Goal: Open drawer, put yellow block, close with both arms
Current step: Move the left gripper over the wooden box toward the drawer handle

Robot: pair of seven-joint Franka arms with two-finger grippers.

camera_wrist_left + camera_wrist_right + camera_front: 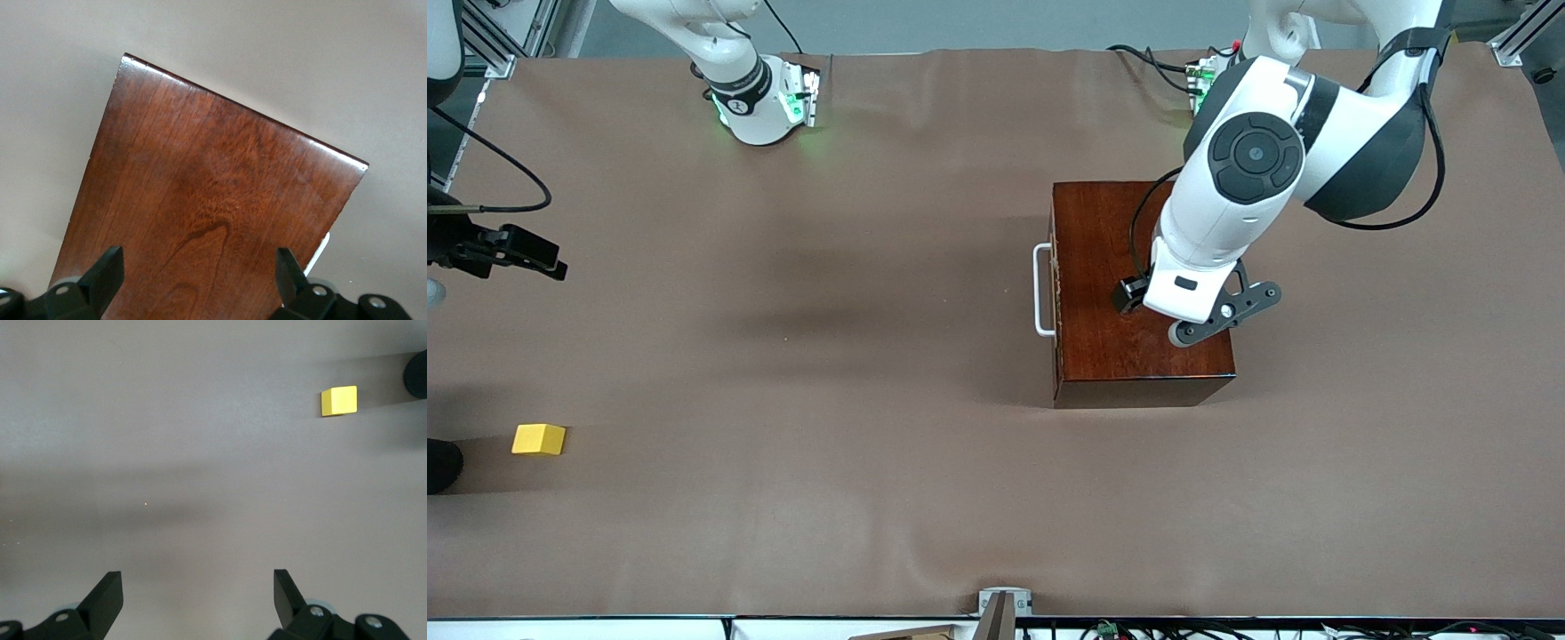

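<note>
The dark mahogany box (1138, 293) stands toward the left arm's end of the table. Its drawer (1056, 293) is shut, and the white bar handle (1040, 290) faces the right arm's end. My left gripper (200, 261) hangs open just above the box top (213, 187), holding nothing; in the front view the left arm's wrist (1209, 258) hides part of it. The yellow block (539, 439) lies on the cloth at the right arm's end, nearer the front camera than the box. My right gripper (198, 583) is open over bare cloth, short of the yellow block (339, 401).
Brown cloth (827, 400) covers the whole table. A round black object (440, 464) sits at the view's edge beside the block. The right arm's black hand (507, 251) shows at that same end. Metal frame posts (1516, 40) stand at the corners by the bases.
</note>
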